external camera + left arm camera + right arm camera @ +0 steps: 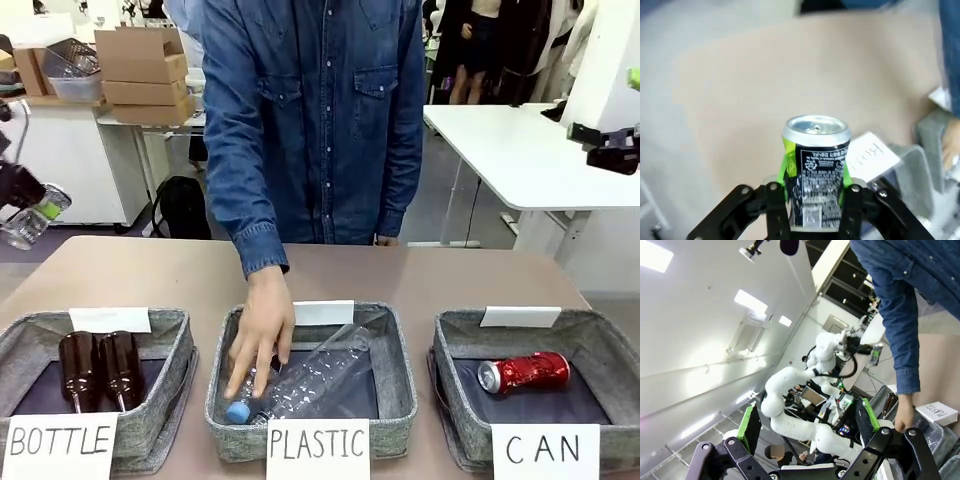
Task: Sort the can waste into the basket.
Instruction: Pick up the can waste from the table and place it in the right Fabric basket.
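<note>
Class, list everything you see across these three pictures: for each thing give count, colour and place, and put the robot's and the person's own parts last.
Baskets: 3, grey fabric, in a row at the near table edge, signed BOTTLE, PLASTIC, CAN.
Brown bottles: 2, lying in the BOTTLE basket.
Clear plastic bottles: 2, one with a blue cap, lying in the PLASTIC basket.
Red can: 1, shiny red with silver ends, lying in the CAN basket.
Green and black can: 1, white print, held above the table at far left.
Cardboard boxes: stacked, brown, background left.
White table: 1, background right.
Left pincer: shut on the green and black can.
Right pincer: open, empty, raised.
Person's hand: 1, reaching into the PLASTIC basket.
</note>
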`<state>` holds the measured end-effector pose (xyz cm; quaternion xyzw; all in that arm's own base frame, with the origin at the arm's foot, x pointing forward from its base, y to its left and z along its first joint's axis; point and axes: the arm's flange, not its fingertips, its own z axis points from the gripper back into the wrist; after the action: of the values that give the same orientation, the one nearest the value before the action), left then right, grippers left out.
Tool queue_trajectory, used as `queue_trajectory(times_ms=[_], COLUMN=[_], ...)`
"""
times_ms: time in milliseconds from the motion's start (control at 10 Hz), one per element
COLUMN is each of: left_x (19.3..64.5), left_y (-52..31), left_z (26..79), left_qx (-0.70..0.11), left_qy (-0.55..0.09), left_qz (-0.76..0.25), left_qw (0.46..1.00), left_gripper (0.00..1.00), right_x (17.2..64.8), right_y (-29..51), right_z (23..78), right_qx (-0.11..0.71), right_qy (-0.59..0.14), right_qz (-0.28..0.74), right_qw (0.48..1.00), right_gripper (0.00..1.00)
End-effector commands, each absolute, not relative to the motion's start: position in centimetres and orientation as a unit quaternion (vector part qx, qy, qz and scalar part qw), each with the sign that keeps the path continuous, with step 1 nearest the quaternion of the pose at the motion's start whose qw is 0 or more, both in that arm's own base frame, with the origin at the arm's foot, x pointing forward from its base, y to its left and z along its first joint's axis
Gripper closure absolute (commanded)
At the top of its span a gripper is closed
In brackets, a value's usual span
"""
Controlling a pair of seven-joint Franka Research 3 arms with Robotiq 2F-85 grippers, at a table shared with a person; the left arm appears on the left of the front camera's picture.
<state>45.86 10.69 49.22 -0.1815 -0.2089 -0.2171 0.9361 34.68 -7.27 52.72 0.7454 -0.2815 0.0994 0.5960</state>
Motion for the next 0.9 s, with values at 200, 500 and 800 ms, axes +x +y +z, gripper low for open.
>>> queue_trajectory(times_ms=[200, 500, 800], left_x=[36.2, 34.1, 33.8], left_y=[3.7, -0.8, -1.6], left_z=[47.4, 48.1, 48.0], left_qx=[-0.24, -0.245, -0.225], left_qy=[-0.236, -0.241, -0.236], left_qz=[-0.457, -0.616, -0.578], left_qw=[0.824, 0.709, 0.748], left_gripper=[1.0, 1.0, 1.0], right_x=[34.6, 34.6, 34.6], right_y=[-7.4, -7.4, -7.4], right_z=[52.8, 52.8, 52.8], right_qx=[0.743, 0.743, 0.743], right_qy=[-0.282, -0.282, -0.282], right_qz=[0.107, 0.107, 0.107], right_qw=[0.598, 0.598, 0.598], right_gripper=[0.0, 0.0, 0.0])
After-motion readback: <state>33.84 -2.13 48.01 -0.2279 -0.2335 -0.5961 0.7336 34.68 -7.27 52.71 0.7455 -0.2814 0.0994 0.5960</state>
